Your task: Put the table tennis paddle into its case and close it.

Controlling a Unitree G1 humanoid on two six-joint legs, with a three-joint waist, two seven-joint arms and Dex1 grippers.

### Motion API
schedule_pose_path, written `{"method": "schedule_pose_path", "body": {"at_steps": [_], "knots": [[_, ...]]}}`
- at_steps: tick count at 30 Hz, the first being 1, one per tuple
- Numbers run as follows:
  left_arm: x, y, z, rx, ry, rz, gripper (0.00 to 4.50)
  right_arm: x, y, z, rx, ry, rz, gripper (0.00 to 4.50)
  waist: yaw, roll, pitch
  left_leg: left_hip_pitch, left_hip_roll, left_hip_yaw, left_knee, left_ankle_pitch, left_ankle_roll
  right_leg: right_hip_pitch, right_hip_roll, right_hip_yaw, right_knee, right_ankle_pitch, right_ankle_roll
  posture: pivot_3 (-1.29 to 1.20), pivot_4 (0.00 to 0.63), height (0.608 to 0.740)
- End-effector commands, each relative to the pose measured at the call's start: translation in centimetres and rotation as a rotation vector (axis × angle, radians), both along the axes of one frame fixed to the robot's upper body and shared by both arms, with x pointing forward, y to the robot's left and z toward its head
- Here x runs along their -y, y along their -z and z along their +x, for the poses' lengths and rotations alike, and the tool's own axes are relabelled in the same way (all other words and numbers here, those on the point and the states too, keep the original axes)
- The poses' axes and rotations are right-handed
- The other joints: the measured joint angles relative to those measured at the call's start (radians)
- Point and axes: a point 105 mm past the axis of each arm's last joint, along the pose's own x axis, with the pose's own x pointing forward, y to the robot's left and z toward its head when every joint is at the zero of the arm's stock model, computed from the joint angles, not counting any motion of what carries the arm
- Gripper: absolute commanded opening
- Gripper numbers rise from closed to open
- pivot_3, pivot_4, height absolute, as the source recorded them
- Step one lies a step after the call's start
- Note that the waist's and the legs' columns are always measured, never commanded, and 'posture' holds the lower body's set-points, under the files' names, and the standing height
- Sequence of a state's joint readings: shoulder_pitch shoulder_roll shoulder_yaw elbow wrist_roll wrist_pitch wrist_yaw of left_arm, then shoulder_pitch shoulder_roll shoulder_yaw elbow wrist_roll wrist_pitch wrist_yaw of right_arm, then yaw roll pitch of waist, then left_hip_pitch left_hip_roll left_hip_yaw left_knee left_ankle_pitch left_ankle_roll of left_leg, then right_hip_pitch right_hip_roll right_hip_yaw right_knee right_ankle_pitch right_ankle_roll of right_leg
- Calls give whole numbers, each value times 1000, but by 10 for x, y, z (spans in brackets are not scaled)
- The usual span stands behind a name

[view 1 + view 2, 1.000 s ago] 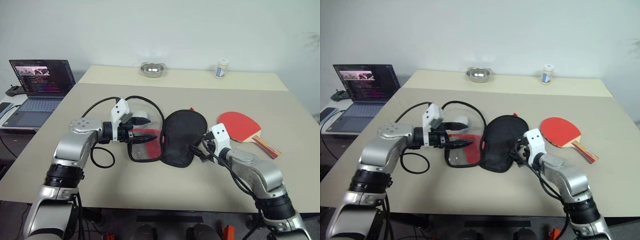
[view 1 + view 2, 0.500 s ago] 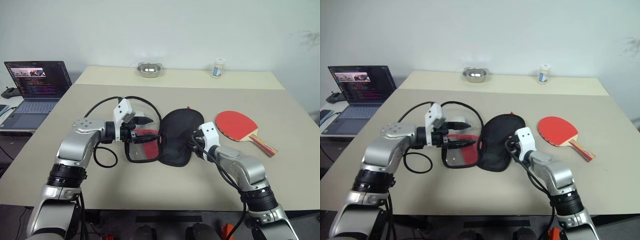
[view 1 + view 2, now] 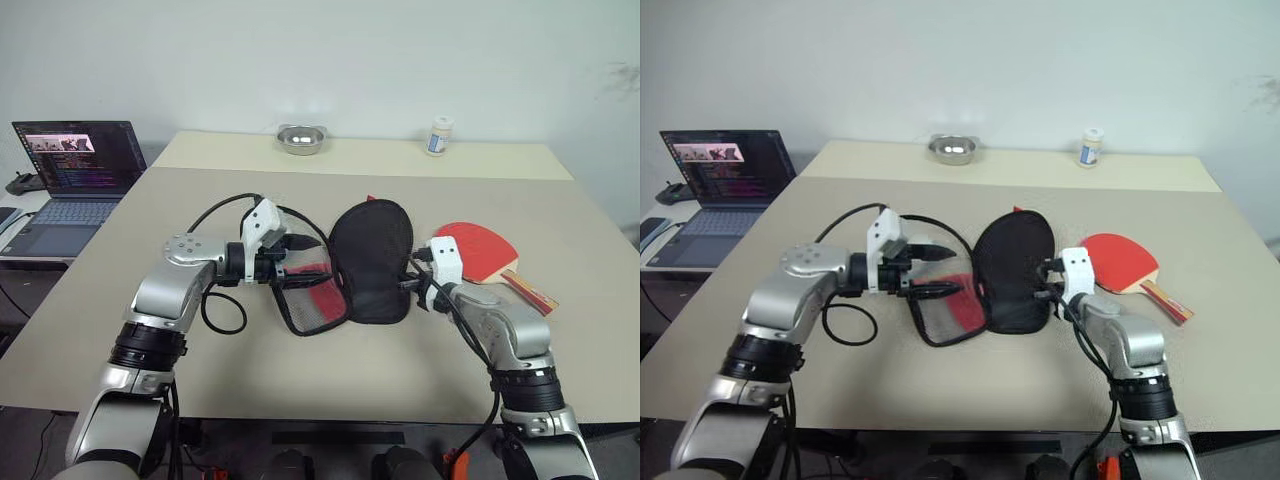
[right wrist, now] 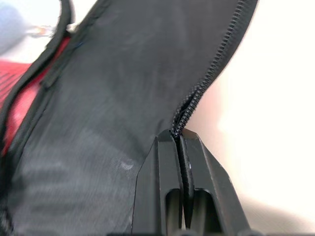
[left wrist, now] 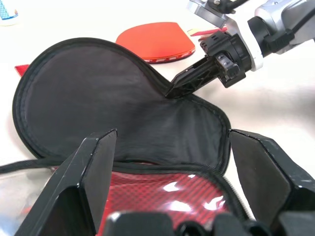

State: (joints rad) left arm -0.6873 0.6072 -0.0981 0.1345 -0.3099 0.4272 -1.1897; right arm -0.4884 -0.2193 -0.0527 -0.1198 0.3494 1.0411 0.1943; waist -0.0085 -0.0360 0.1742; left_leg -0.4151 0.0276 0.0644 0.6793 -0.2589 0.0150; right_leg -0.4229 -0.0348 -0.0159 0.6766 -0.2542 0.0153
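The case lies unzipped at the table's middle. Its black half lies open and its red mesh half rests flat on the table. My right gripper is shut on the black half's zipper edge; its fingers pinch the seam. My left gripper is open, its fingers spread wide over the red half. The table tennis paddle lies red face up on the table just behind the right gripper, handle pointing to the right.
A black cable loops on the table by my left arm. At the far edge stand a metal bowl and a small white bottle. An open laptop sits on a side desk to the left.
My right gripper has shut on the black half's zipper edge and that half still lies open. The case has shifted a little to the right. The left gripper stays open.
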Motion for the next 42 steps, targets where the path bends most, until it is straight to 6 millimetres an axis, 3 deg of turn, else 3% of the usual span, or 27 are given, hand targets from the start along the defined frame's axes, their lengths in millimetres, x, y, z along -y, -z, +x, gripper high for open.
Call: {"method": "schedule_pose_path", "body": {"at_steps": [1, 6, 11, 13, 18, 24, 31, 37, 42], "knots": [[3, -12, 2, 49, 16, -7, 3931, 11, -12, -7, 27, 30, 21, 39, 0, 0, 0, 0, 0, 0, 0, 0, 0, 0, 0, 0, 0, 0, 0, 0, 150, 740], [6, -11, 4, 47, 25, -10, 3931, 15, -12, -13, 18, 44, 28, 39, 0, 0, 0, 0, 0, 0, 0, 0, 0, 0, 0, 0, 1, 0, 0, 0, 150, 740], [9, -11, 6, 49, 34, -13, 3931, 15, -19, -3, 38, 68, 41, 206, -1, 0, 0, 0, 0, 0, 0, 0, 0, 0, 0, 0, 0, 0, 0, 0, 150, 740], [10, -11, 5, 48, 41, -14, 3931, 14, -23, 0, 48, 69, 50, 629, -1, 0, 0, 0, 0, 0, 0, 0, 0, 0, 0, 0, 0, 0, 0, 0, 150, 740], [10, -11, 4, 49, 43, -19, 3931, 18, -34, 3, 83, 51, 32, 2342, -1, 0, 0, 0, 0, 0, 0, 0, 0, 0, 0, 0, 0, 0, 0, 0, 150, 740], [9, -13, -1, 51, 47, -34, 3931, 45, -69, -9, 197, -45, -66, 4376, 0, 1, 1, -1, -1, 0, 0, 0, 0, 0, 0, 0, -1, 0, 0, 0, 150, 740], [21, -16, -10, 52, 91, -51, 3931, 120, -84, -25, 201, -31, -231, 4468, 4, 1, 1, -1, -1, 0, -1, 0, 0, 0, 0, -1, -3, 0, 0, 0, 150, 740], [36, -18, -12, 56, 154, -52, 3931, 172, -54, -23, 74, 9, -329, 4468, 3, 1, 1, 0, -1, 1, 0, 0, 0, 1, 1, 1, -3, -2, 4, 0, 150, 740], [50, -22, -18, 56, 225, -72, 3931, 192, -33, -10, -4, 41, -324, 4468, -1, 2, 1, 2, 0, 3, 0, 0, 0, 1, 6, 3, -2, -2, 4, 0, 150, 740]]}}
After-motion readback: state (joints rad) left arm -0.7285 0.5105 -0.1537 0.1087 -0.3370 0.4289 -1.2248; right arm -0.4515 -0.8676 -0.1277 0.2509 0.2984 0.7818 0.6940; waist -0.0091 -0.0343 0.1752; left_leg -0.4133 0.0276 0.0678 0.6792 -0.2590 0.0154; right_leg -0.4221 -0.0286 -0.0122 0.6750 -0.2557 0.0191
